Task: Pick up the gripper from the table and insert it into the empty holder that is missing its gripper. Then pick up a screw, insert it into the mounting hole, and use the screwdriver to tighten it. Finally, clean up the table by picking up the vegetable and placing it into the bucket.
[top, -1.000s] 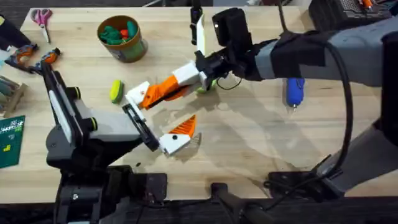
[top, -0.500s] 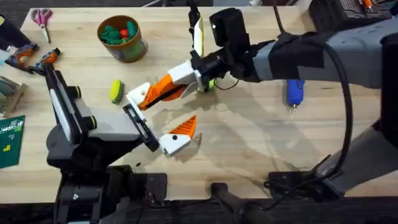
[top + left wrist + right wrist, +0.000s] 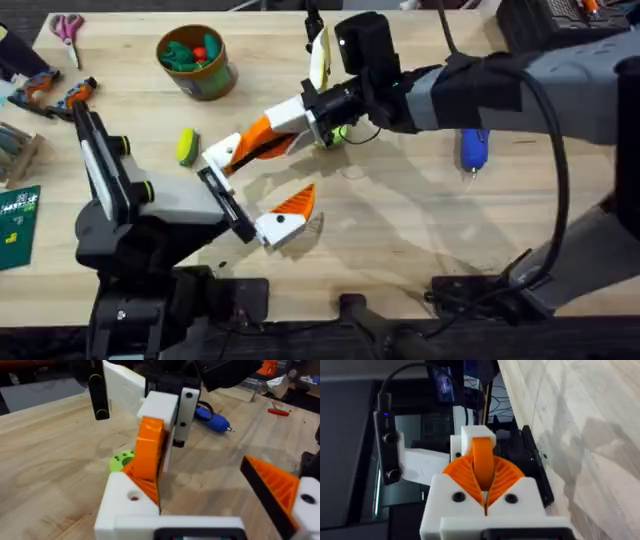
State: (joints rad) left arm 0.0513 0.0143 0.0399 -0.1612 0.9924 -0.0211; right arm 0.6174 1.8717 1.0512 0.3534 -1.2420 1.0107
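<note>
Bucket [image 3: 216, 80] stood at the far left of the desk [image 3: 400, 230], and the vegetable [image 3: 187, 146] lay nearer, just beside the holder [image 3: 222, 151]. That holder was one finger of the left gripper [image 3: 262, 178], which was spread wide; the wedge [image 3: 149, 450] touched its tip, pinched in the right gripper [image 3: 265, 140] reaching across the middle. Farther right, well apart, lay the screwdriver [image 3: 473, 147].

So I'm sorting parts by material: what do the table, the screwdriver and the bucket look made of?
Table: pale wood, matte, with visible grain and plank seams. Screwdriver: blue body, probably smooth plastic, slightly glossy in the left wrist view, with a thin metal-looking bit. Bucket: olive-brown wall with an orange rim; plastic or coated card, unclear.
</note>
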